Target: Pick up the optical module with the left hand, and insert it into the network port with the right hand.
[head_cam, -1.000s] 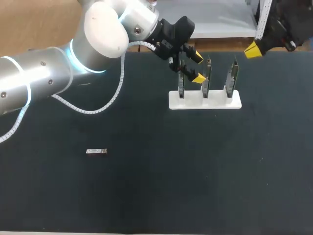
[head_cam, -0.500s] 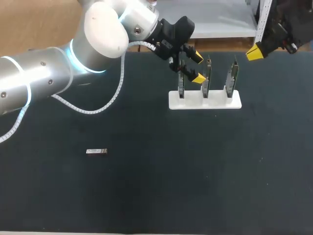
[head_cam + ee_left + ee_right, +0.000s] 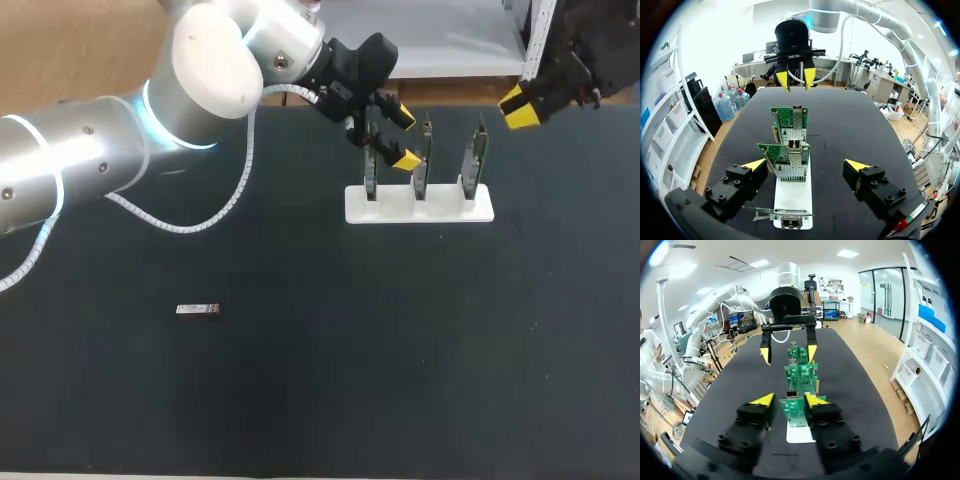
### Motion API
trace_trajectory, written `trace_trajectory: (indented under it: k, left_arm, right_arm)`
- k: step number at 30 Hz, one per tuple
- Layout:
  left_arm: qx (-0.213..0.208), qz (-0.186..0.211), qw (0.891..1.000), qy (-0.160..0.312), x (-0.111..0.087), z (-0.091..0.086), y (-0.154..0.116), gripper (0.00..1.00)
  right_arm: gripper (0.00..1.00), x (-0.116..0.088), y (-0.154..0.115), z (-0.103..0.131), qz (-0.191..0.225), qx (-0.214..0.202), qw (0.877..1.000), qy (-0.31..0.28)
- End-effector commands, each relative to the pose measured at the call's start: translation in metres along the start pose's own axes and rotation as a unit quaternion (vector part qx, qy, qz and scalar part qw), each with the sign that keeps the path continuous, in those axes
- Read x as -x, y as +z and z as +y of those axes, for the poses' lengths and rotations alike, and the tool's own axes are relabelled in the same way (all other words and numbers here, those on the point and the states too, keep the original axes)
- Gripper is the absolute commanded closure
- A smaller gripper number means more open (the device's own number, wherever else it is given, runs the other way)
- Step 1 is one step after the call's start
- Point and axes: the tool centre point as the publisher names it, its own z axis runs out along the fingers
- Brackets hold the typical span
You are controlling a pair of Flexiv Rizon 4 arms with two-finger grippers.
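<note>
The optical module, a small silver bar, lies flat on the black table at the left, far from both grippers. A white stand holds three upright green network cards. My left gripper hovers open over the stand's left end, and the cards show between its wide-spread fingers without touching them. My right gripper hangs beyond the stand's right end with its yellow tips a little apart and nothing between them. In the right wrist view the nearest card stands just ahead of that gripper.
The left arm's white cable loops down over the table behind the module. The table's back edge runs close behind the stand. Each wrist view shows the other gripper across the stand: the right gripper, the left gripper.
The right gripper's yellow tips have parted from shut to slightly apart, and it has shifted a little near the stand's right end. The left arm and the module have not moved.
</note>
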Motion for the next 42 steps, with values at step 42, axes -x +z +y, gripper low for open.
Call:
trace_trajectory:
  k: [42]
  left_arm:
    - [0.107,0.379,0.916,0.071,-0.104,-0.114,-0.172,0.0]
  right_arm:
    - [0.0,0.0,0.0,0.003,0.0,-0.003,1.0,0.0]
